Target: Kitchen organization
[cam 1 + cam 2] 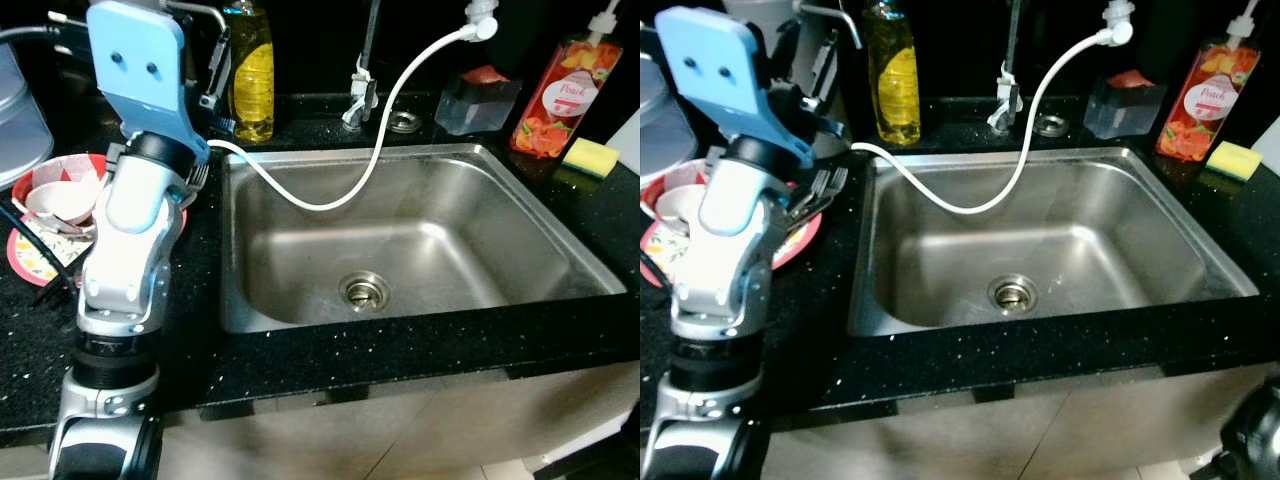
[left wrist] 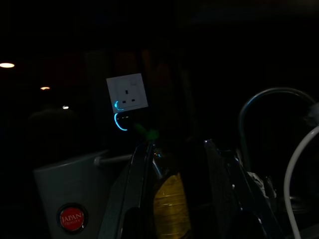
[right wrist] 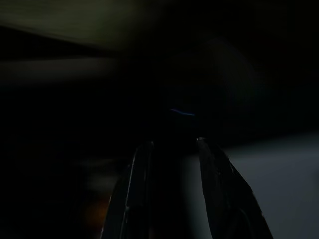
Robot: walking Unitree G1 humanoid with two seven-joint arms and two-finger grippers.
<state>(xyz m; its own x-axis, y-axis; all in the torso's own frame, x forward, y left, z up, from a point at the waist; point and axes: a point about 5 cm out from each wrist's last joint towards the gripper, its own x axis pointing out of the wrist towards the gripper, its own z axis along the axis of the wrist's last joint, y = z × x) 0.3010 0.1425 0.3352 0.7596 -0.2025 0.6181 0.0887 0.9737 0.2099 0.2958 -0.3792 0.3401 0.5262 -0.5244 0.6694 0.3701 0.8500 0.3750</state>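
- The left gripper [image 2: 174, 199] is raised at the far left of the tabletop [image 1: 300, 370], its fingers parted in front of the yellow bottle [image 1: 251, 75], not yet clenched.
- The bottle should be centred, then closed on gently and kept upright.
- The right gripper's [image 3: 169, 189] fingers are seen apart, holding nothing.

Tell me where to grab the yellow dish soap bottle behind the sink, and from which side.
Grip the yellow dish soap bottle around its waist, where the upright body narrows, coming level from the front-left. The left tool already points at it with its fingers apart, and the white hose lies to the bottle's right.
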